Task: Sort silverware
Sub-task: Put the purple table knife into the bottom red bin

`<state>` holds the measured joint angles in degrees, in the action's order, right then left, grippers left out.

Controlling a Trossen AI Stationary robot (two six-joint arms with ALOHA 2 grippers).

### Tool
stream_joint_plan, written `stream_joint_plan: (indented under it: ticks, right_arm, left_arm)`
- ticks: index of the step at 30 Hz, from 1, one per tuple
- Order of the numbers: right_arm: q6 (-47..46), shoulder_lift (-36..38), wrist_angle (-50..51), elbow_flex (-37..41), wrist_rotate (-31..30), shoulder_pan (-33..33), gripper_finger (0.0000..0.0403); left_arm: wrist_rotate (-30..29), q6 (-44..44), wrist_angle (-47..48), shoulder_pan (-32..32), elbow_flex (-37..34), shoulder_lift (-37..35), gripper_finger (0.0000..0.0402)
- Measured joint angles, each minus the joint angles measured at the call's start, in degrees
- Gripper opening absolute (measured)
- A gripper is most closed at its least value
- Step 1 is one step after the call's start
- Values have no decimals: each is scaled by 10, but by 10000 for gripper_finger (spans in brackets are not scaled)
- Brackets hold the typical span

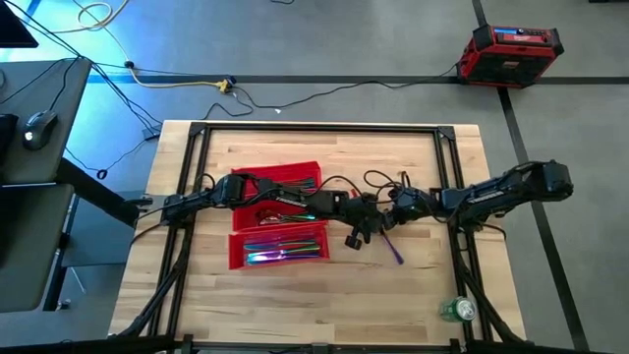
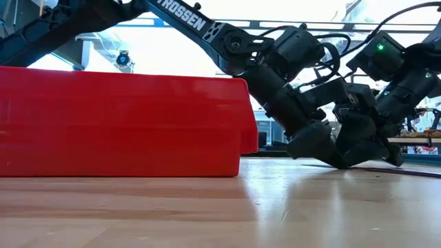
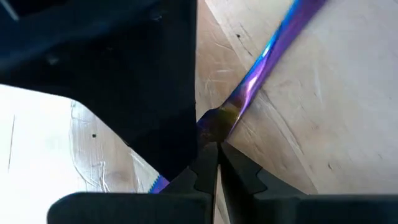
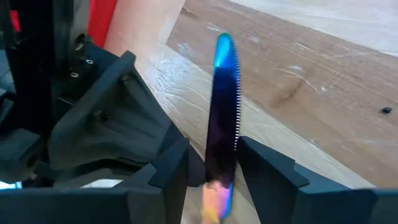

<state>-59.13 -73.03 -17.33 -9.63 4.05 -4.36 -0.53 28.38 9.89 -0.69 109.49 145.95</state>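
right gripper (image 4: 214,177): fingers apart, one each side of the thin iridescent serrated metal knife (image 4: 222,118) — blade stands between them; contact can't be told.
left gripper (image 3: 211,163): toothed fingertips together, meeting at the knife's purple-gold shaft (image 3: 261,68); whether they pinch it is not clear.
knife position: lying on the light wooden tabletop (image 1: 295,295), just right of the red plastic compartment tray (image 1: 278,258), both grippers meeting over it.
knife look: blue at the tip, purple mid-blade, gold toward the handle; fine saw teeth along one edge.
tray contents: more iridescent cutlery pieces (image 1: 285,250) in the near compartment — green, pink and blue; dark pieces in the others.
far: green drink can (image 1: 458,311) at the table's near right corner; red box (image 1: 511,54) on the floor beyond.
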Motion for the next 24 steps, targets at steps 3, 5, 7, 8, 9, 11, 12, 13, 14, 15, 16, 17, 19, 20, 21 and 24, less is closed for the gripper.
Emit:
stream_joint_plan:
  ticks: [3, 5, 7, 8, 9, 11, 12, 13, 14, 15, 16, 17, 19, 20, 21, 24]
  right_arm:
    - [-2, 0, -19, 9, -4, 0, 138]
    - [-2, 0, -20, 9, -3, 0, 138]
    - [-3, 0, -21, 9, -3, 3, 138]
    - [-4, 0, -23, 9, -5, 6, 138]
    - [-4, 0, -25, 10, -6, 9, 138]
    - [-4, 0, -27, 10, -8, 14, 138]
    - [-5, 0, -27, 10, -9, 16, 138]
    - [-6, 0, -27, 10, -10, 18, 138]
    - [-6, 0, -26, 10, -10, 19, 138]
    - [-6, 0, -26, 10, -10, 19, 138]
    - [-5, 0, -24, 10, -11, 19, 138]
    - [-5, 1, -22, 10, -14, 20, 138]
    - [-4, 1, -19, 10, -18, 21, 138]
    - [-4, 3, -18, 9, -19, 21, 138]
    - [-4, 3, -17, 9, -18, 21, 138]
    - [-17, 2, -12, 8, -1, 21, 138]
  left_arm:
    - [-8, -4, -8, 0, 0, 1, 0]
    - [-9, -4, -9, -1, 0, 1, 0]
    - [-9, -4, -9, -2, 0, 1, 0]
    - [-10, -2, -9, -2, 0, 1, 0]
    - [-14, -2, -9, -2, 0, 1, 0]
    - [-23, -2, -11, -2, 0, 1, 0]
    - [-25, -2, -11, -2, 0, 1, 0]
    - [-27, -2, -11, -2, 0, 1, 0]
    - [-29, -2, -10, -2, 0, 1, 0]
    - [-30, -2, -9, -1, 0, 1, 0]
    - [-31, -2, -7, -1, 0, 1, 0]
    - [-33, -3, 0, 2, 0, -3, 0]
    - [-43, -3, 17, 8, 1, -12, 0]
    - [-52, 1, 28, 11, 1, -18, 0]
    - [-64, 3, 40, 15, 1, -23, 0]
    - [-94, 4, 77, 25, 0, -40, 0]
